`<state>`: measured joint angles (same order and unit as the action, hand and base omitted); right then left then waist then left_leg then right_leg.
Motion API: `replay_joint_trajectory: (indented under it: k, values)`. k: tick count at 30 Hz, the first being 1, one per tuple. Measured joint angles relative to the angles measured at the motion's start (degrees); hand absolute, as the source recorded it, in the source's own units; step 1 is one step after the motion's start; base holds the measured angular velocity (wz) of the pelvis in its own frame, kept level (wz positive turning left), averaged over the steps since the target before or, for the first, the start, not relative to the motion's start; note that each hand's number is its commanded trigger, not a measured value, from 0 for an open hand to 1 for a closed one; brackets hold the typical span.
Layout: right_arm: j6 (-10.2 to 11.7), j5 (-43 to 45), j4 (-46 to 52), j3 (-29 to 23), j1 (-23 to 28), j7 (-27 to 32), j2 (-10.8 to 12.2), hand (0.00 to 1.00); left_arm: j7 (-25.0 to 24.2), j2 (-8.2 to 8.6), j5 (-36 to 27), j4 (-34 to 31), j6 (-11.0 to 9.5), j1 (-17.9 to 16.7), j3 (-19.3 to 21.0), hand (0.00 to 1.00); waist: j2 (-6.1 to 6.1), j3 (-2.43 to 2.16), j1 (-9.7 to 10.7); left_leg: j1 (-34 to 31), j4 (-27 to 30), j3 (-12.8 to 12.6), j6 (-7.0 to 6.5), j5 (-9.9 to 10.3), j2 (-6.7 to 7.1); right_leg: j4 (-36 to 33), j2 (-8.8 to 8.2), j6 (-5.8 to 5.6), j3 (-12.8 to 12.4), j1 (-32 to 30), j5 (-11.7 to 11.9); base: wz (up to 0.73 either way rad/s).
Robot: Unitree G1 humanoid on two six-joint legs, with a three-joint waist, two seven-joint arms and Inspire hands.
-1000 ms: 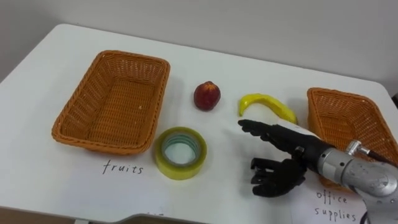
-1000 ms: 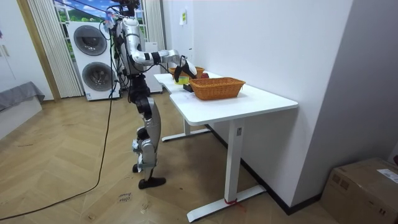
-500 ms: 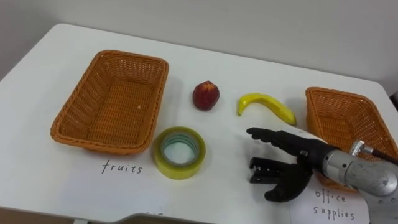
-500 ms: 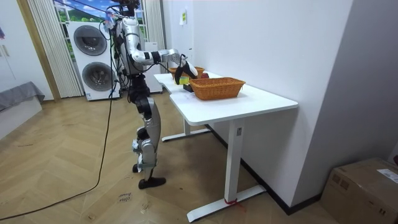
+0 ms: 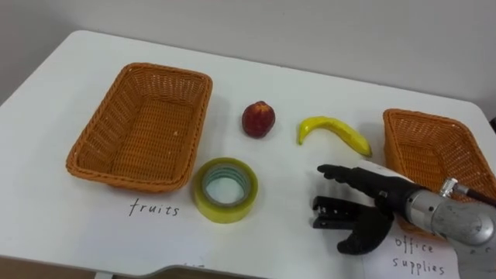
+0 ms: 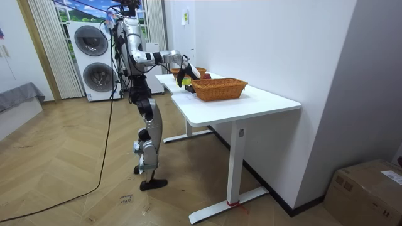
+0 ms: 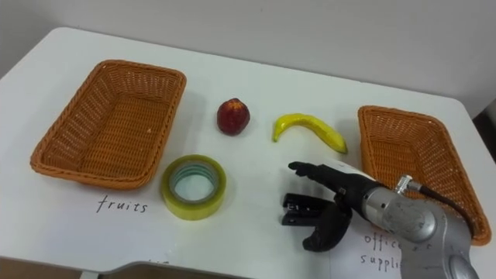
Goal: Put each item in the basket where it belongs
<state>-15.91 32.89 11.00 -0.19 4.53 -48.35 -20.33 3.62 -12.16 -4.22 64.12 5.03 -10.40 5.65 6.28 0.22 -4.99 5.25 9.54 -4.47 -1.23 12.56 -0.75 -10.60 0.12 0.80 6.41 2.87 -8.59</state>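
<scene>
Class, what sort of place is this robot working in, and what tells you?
Probably a home utility room, or a mock-up of one: stacked washing machines, a long curtain and wood floor, with a white table set up for sorting.

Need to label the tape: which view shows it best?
Left eye view: the tape lies whole and unblocked near the middle. The right eye view shows it equally whole, further left. In the room view it is too small to make out.
</scene>
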Motion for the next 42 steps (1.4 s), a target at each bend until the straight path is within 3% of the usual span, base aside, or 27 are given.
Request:
replay_joint_trajectory:
  k: [7,19,42]
  values:
    - [-0.48,1.25,0.01,1.83,0.02,-0.5,0.06,0.0,0.27,0.13,-0.01,0.0,0.92,0.38,-0.38,0.0,-0.1,-0.12,0.01,0.04,0.0,-0.03,0.0,0.0,0.02,-0.02,-0.01,0.01,-0.01,0.02,0.01,0.0]
    - [-0.35,1.42,-1.06,2.42,-0.2,0.28,0.58,0.0,0.3,0.01,-0.15,-0.04,0.89,0.9,-1.57,0.0,0.5,0.04,-0.05,0.16,0.06,-0.14,0.01,0.0,0.01,0.0,0.03,0.03,-0.23,0.13,0.02,0.0]
    - [-0.37,5.96,-0.99,3.0,-0.89,0.7,1.14,0.0,-1.77,0.06,-0.16,-0.12,0.9,1.8,-1.12,0.0,0.46,-0.04,-0.11,0.07,-0.18,-0.11,-0.1,-0.07,0.18,0.82,0.0,-0.15,-0.54,0.18,0.3,0.0]
